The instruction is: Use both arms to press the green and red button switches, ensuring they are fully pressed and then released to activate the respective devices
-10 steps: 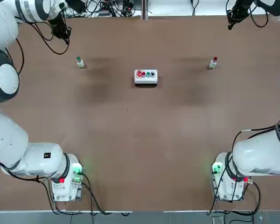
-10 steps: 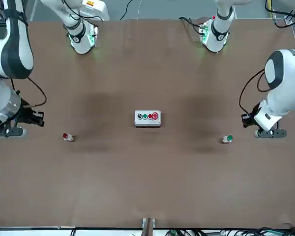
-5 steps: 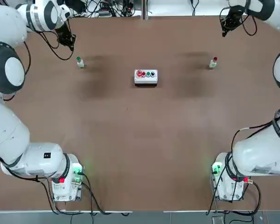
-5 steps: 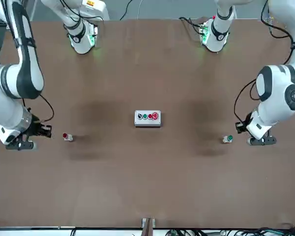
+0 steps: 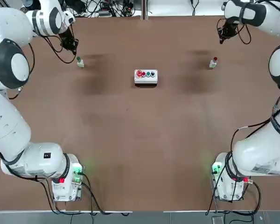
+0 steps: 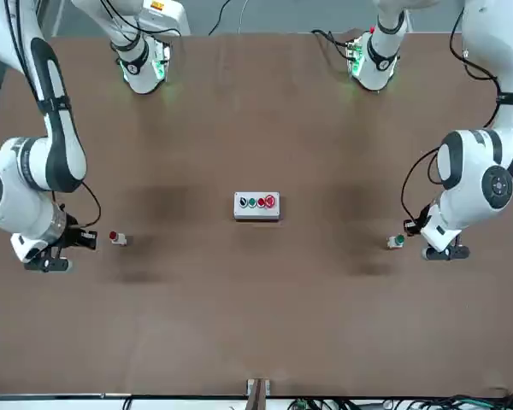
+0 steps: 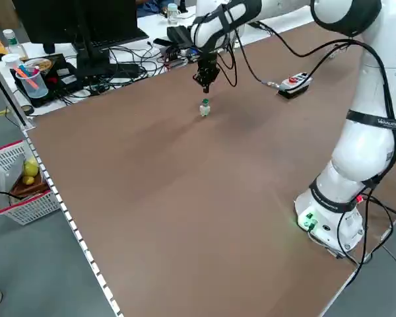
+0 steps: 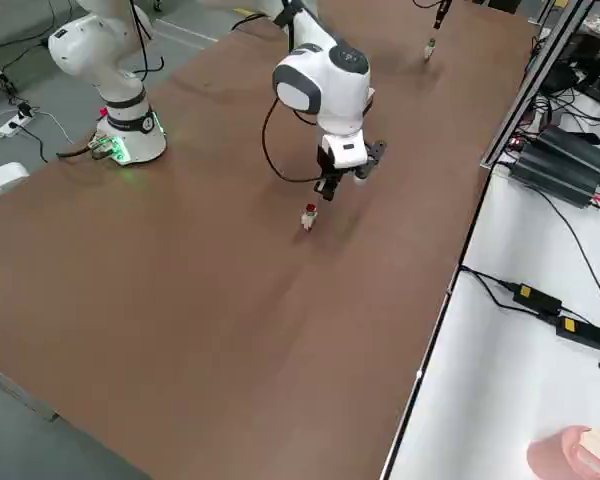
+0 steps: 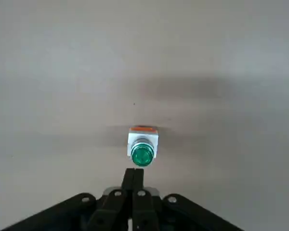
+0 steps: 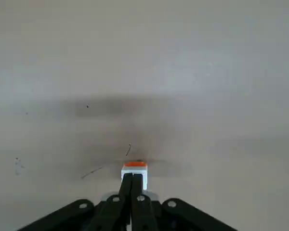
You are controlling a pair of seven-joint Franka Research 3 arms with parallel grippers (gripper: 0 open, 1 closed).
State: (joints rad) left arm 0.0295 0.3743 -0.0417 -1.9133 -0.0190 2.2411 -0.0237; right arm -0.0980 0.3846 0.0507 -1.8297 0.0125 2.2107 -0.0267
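On the brown counter, the small white-based switch with the round green cap stands at the far left, and its red-capped twin at the far right. The left arm's dark end effector, fingers clenched together, hangs just beside the green switch. The right end effector, likewise clenched, hovers near the red one. A white rectangular button box sits between them.

Glossy white arms, black cables, dark pincers
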